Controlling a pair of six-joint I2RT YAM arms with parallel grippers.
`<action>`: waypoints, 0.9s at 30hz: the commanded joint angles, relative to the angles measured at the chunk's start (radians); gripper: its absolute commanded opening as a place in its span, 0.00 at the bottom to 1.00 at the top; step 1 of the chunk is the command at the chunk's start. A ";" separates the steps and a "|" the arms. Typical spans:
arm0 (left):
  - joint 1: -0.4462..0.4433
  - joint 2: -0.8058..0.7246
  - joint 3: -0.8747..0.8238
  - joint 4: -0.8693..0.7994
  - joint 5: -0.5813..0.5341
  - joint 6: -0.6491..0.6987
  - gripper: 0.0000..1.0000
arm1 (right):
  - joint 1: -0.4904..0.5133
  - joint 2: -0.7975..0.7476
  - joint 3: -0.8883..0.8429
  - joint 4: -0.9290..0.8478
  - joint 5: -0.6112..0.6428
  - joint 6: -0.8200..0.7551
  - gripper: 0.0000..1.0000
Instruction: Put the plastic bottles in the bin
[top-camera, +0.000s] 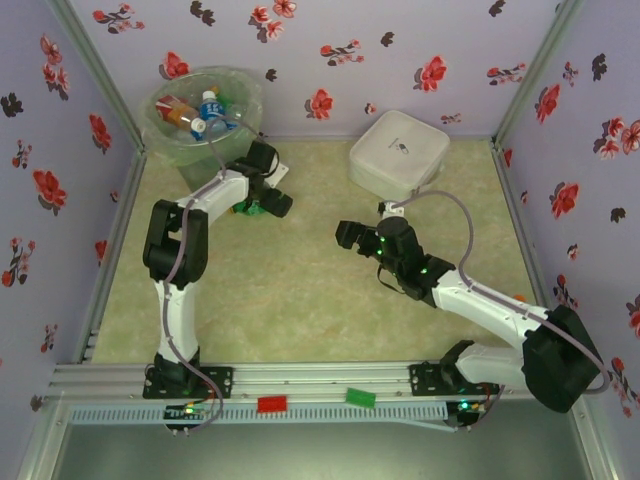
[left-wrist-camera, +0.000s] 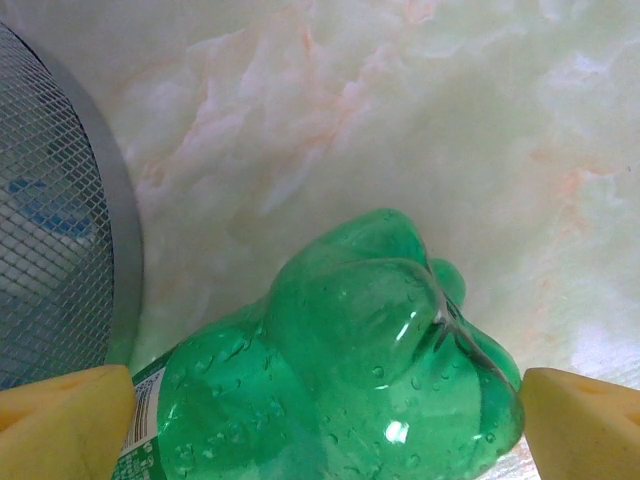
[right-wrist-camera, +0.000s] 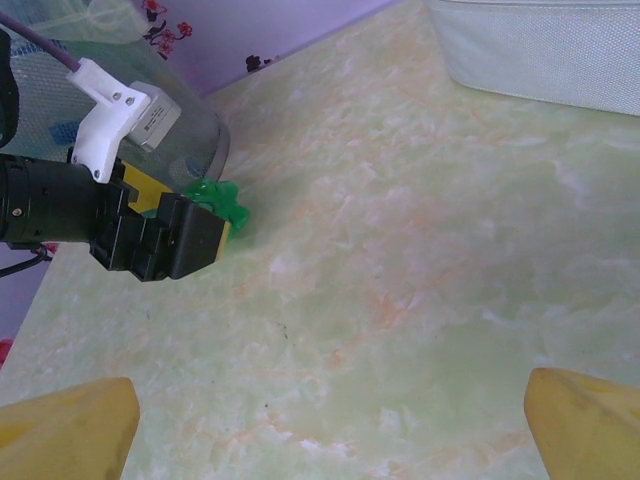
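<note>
A green plastic bottle (left-wrist-camera: 350, 370) lies on the table beside the bin (top-camera: 205, 110), its lobed base toward the left wrist camera. My left gripper (left-wrist-camera: 330, 435) is open, and its yellow fingertips (left-wrist-camera: 60, 425) stand on either side of the bottle, close to its walls. From the right wrist, the bottle (right-wrist-camera: 220, 198) pokes out past the black left gripper (right-wrist-camera: 165, 235). The pale-green bin holds several bottles, among them a clear, blue-labelled one (top-camera: 207, 108) and an orange-red one (top-camera: 175, 108). My right gripper (top-camera: 352, 236) hangs open over bare table mid-scene, holding nothing.
A white square lidded box (top-camera: 398, 152) stands at the back right, just behind the right arm. The bin's mesh wall (left-wrist-camera: 50, 200) is close on the left of the left gripper. Flowered walls enclose the table on three sides.
</note>
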 joint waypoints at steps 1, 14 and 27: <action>-0.010 0.024 -0.007 -0.109 0.004 -0.048 0.98 | -0.007 -0.016 -0.020 0.013 0.032 -0.015 1.00; -0.058 -0.064 -0.110 -0.097 -0.052 -0.163 0.98 | -0.007 -0.018 -0.036 0.029 0.035 -0.011 1.00; -0.063 -0.082 -0.186 -0.056 -0.053 -0.215 0.66 | -0.007 -0.021 -0.046 0.036 0.038 -0.010 1.00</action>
